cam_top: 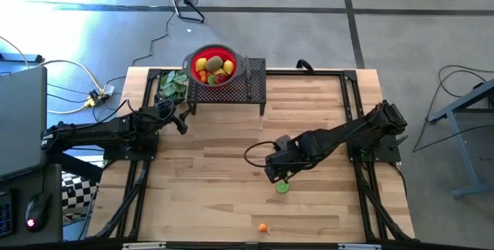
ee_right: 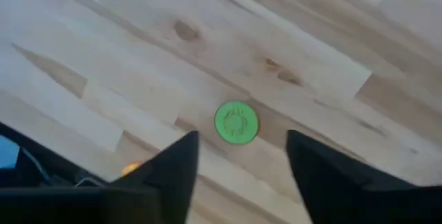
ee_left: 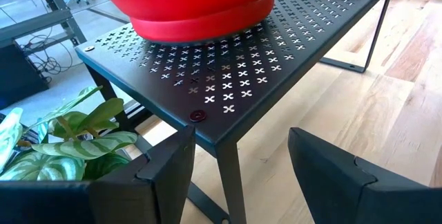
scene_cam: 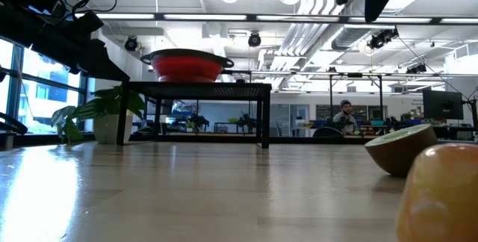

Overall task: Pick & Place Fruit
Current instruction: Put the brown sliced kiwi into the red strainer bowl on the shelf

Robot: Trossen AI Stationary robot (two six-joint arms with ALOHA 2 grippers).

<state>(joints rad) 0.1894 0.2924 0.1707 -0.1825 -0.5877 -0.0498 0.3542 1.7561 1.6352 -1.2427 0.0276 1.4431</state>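
A kiwi half (ee_right: 237, 122) lies on the wooden table with its cut face up, resting on its rounded side (scene_cam: 399, 152). My right gripper (ee_right: 242, 165) hangs open above it, pointing down and clear of it (cam_top: 278, 174). A small orange piece (cam_top: 262, 227) lies near the table's front edge and shows large in the low view (scene_cam: 441, 193). A red bowl (cam_top: 214, 66) holding several fruits stands on a black perforated stand (cam_top: 255, 80) at the far edge. My left gripper (ee_left: 238, 175) waits open by the stand's left corner (cam_top: 181, 123).
A green leafy plant (cam_top: 174, 86) stands left of the stand, close to my left gripper. A dark cable loop (cam_top: 258, 153) hangs from my right wrist. A person sits in the room beyond the table (scene_cam: 345, 115).
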